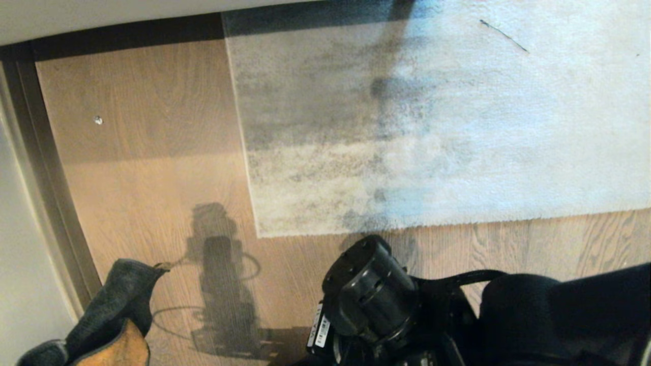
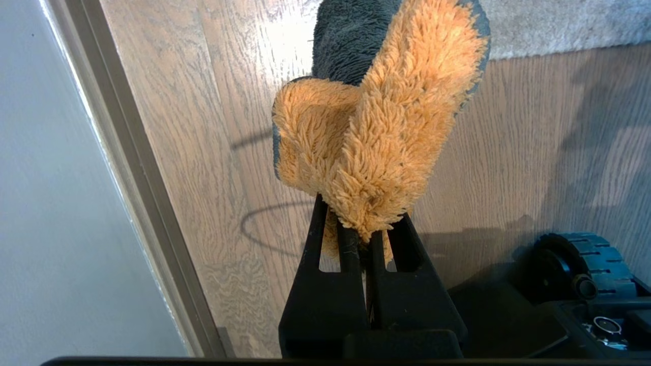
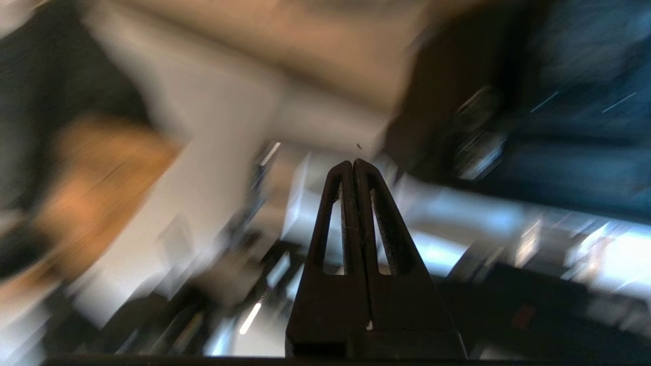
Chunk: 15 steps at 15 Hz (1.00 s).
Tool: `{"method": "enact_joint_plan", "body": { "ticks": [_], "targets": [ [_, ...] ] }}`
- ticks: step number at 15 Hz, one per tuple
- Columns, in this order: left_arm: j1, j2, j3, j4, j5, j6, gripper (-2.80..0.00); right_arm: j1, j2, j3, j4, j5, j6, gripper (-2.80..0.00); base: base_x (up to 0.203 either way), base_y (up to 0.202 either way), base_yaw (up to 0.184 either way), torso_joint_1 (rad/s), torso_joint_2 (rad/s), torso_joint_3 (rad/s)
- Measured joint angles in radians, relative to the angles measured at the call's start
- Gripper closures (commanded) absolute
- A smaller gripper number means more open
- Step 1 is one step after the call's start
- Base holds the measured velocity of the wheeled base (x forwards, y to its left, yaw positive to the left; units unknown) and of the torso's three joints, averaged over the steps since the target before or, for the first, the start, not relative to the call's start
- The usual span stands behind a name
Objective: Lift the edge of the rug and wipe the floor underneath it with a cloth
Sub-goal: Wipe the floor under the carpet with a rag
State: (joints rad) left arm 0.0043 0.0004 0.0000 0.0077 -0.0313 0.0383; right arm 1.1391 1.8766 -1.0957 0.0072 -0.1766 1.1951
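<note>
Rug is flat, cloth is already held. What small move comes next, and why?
Probably bring the right hand, shut and empty, down to the rug edge and open it: the rug lies flat on the floor, and the left hand already holds the cloth.

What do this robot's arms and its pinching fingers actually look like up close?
Both grippers are matte black. The left gripper and the right gripper each have two flat, tapering fingers with a long slot cut through each. In the head view the right arm is chunky black cylinders, with a white barcode label and a black cable looping from it.
</note>
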Motion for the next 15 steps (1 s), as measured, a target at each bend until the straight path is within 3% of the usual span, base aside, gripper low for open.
{"method": "enact_joint_plan", "body": {
  "ticks": [3,5,7,12,15],
  "targets": [
    [0.0,0.0,0.0,0.0,0.0,0.0,0.0,0.017,0.078,0.0,-0.006,-0.197,0.003,0.0,0.0,0.0,0.0,0.0,0.0,0.0],
    [0.0,0.0,0.0,0.0,-0.001,0.0,0.0,0.013,0.12,-0.003,-0.059,-0.254,0.002,0.0,0.0,0.0,0.0,0.0,0.0,0.0],
    [0.0,0.0,0.0,0.0,-0.001,0.0,0.0,-0.014,0.15,0.002,-0.142,-0.261,-0.032,0.0,0.0,0.0,0.0,0.0,0.0,0.0],
    [0.0,0.0,0.0,0.0,0.0,0.0,0.0,-0.078,0.2,0.063,-0.356,-0.251,-0.234,0.0,0.0,0.0,0.0,0.0,0.0,0.0],
    [0.0,0.0,0.0,0.0,0.0,0.0,0.0,-0.109,0.214,0.113,-0.437,-0.16,-0.337,0.0,0.0,0.0,0.0,0.0,0.0,0.0]
  ]
}}
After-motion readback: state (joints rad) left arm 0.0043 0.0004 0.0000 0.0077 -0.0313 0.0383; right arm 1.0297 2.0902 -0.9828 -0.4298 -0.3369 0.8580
